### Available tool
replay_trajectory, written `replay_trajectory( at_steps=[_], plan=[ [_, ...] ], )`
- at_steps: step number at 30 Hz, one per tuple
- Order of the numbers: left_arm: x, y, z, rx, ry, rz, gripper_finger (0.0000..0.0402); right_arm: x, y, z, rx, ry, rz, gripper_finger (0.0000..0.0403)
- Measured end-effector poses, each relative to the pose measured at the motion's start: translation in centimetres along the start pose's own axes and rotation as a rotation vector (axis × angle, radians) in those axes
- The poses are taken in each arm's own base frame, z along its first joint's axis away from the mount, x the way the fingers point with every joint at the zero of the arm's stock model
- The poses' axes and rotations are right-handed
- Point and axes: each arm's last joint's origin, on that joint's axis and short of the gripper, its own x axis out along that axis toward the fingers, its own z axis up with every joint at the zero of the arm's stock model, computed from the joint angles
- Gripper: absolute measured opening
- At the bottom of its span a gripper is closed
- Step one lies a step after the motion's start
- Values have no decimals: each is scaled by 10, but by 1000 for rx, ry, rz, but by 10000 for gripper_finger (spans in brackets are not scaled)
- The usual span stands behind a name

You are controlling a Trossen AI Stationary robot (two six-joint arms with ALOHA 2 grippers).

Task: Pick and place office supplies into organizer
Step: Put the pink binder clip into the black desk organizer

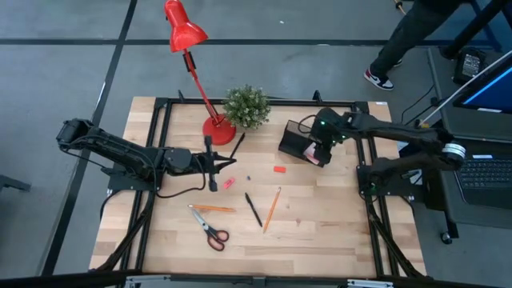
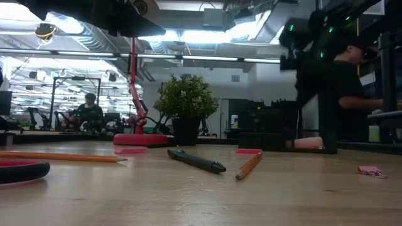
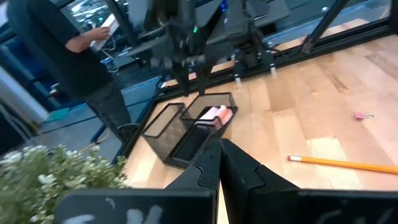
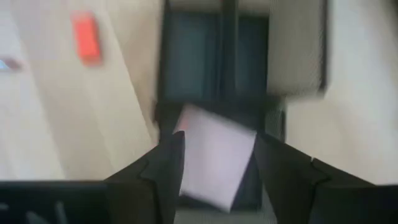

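While the right gripper hangs over the organizer near the table's far right edge, its fingers are half open and closing w/ the pink sticky-note pad lying between them, and the wrist view doesn't settle whether the pad is touching a pad of either finger or already resting free in the compartment. Judging by that, the step in hand is the pick-up: best to close the jaws on the pad, lift straight up and clear of the low walls, no sideways drag that could tip the pad or nudge the organizer. It's a black mesh box, rectangular, low-walled, split into compartments, w/ the pad showing pink in one of them; it looks light and may slide on smooth wood. Left gripper waits closed and empty near the table's middle-left, just in front of the red desk lamp's base. Remaining supplies lie on the light wooden planks toward the centre and near edge: flat red eraser, small pink eraser, thin black pen, two slim orange pencils, red-handled scissors w/ metal blades. A bushy green potted plant sits at the far edge.
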Motion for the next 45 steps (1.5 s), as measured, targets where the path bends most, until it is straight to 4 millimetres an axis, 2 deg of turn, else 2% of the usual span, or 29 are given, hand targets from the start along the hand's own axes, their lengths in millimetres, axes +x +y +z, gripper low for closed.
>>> replay_trajectory(
  at_steps=[7, 16, 24, 32, 40, 45],
  plan=[
    [0, 1, 0, -34, 6, 19, 2, -44, 27, 8, -24, -316, 46, 159],
    [0, -2, 0, -61, -16, -63, 2, -55, 82, 15, -169, -513, 163, 82],
    [-1, -4, -3, -119, -27, -130, 2, -48, 130, 10, -217, -517, 172, 6],
    [-9, -11, -34, -186, -142, -161, 3, -29, 170, 4, -186, -495, 175, 14],
    [-11, -12, -41, -213, -150, -174, 3, -22, 190, -6, -81, -465, 182, 9],
    [-12, -12, -41, -213, -149, -175, 2, -21, 195, -16, 113, -380, 241, 4]
  ],
)
